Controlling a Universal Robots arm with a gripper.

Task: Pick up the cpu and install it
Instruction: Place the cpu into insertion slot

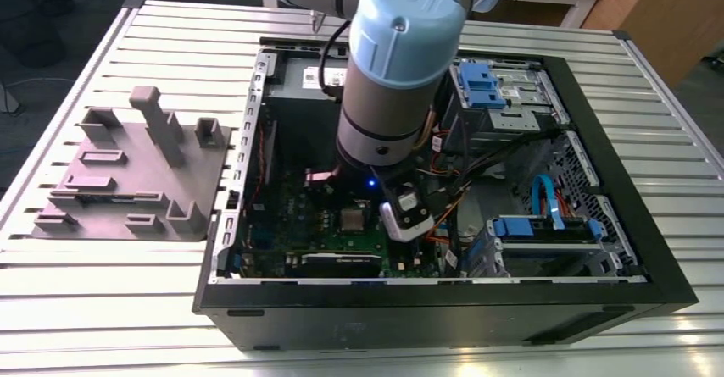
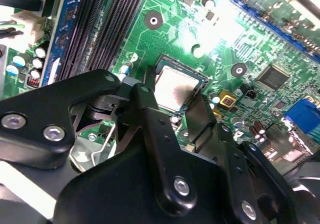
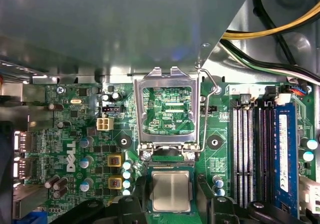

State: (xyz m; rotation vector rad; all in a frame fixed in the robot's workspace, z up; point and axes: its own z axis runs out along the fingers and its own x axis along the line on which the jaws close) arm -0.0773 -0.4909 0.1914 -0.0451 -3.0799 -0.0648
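1. The cpu [image 3: 171, 191] lies flat in its socket on the green board [image 3: 75, 129]; its silvery top faces up; the hinged metal frame [image 3: 138, 114] just beyond it stands flipped open, so nothing covers the cpu.
2. The gripper [image 3: 171, 185] hangs directly over the cpu; in both wrist views the cpu sits between the two black fingers [image 2: 145, 109], one on each of two opposite sides; the fingers are spread apart, and from these pictures they appear to flank the socket's edges without pressing on the cpu.
3. The cpu is square, so it has no long axis to line up with; what counts is that its edges run square to the socket and to the line between the fingers; that looks true here.
4. In the exterior view the arm [image 1: 391, 97] reaches steeply down into the open computer case [image 1: 633, 233]; its wrist points almost straight down at the board; the grey holder block [image 1: 136, 174] stands well apart on the slatted table [image 1: 114, 309], towards the exterior view's left.
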